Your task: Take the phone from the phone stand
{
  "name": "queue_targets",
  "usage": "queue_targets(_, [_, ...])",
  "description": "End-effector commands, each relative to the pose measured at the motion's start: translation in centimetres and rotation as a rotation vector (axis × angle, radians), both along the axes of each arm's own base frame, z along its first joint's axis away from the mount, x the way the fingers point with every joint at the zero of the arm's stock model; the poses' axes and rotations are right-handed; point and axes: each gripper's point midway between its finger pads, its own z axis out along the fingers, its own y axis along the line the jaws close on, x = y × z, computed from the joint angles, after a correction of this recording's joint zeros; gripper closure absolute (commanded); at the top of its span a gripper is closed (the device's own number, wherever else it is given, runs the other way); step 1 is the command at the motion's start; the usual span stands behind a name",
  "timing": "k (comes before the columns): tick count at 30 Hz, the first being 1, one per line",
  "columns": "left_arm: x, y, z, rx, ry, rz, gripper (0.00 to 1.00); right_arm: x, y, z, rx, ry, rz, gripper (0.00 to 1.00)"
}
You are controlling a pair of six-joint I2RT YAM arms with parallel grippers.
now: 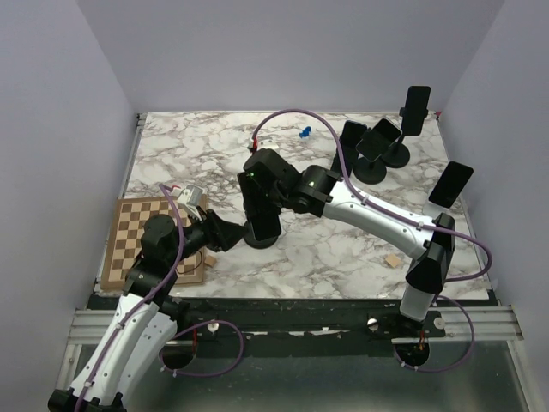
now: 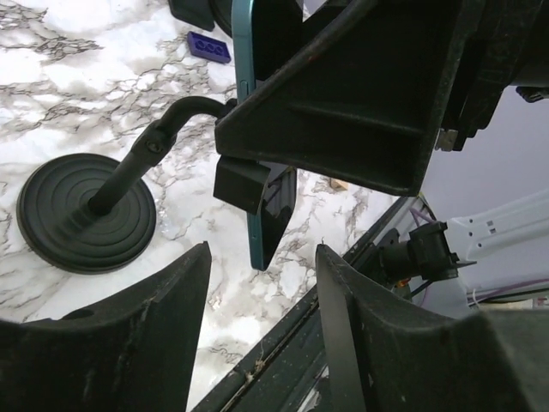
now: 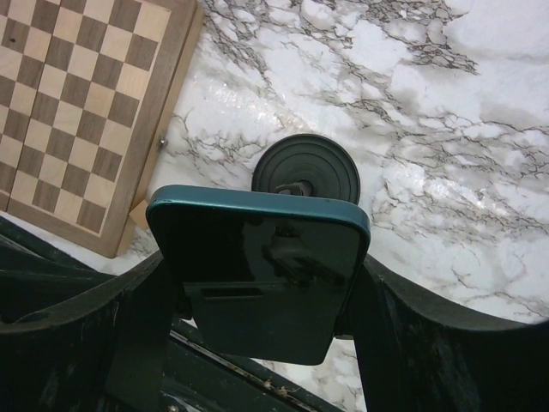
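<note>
Right wrist view: right claw (image 3: 257, 300) clamped on the phone (image 3: 257, 257), which sits in the phone stand (image 3: 304, 167) cradle, not yet lifted. Grasp done, removal pending; left claw (image 2: 262, 257) open and empty beside the stand base

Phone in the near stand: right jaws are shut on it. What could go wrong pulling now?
The stand is unheld, with the left jaws open beside it; it may lift or tip with the phone. The stand's clamp holds the phone's back, so it may twist in the right jaws.
</note>
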Motion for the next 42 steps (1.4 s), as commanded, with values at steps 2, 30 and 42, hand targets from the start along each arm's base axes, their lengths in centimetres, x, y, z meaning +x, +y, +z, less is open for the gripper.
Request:
queue_targets(2, [0.3,-0.5,0.9,-0.024,-0.045,-0.028,0.43,-2.2,1.3,1.4,0.105,0.050,0.057,0.99])
queue_targets(30, [1.0,-2.4,1.2,-0.017,-0.146,-0.179,0.68,-2.0,1.4,1.2,0.115,0.002,0.085,0.99])
queue_targets(42, [0.7,-2.2,1.0,-0.016,-0.160,-0.169,1.00,0.5,0.6,-0.7,0.141,-0.185,0.040,0.99])
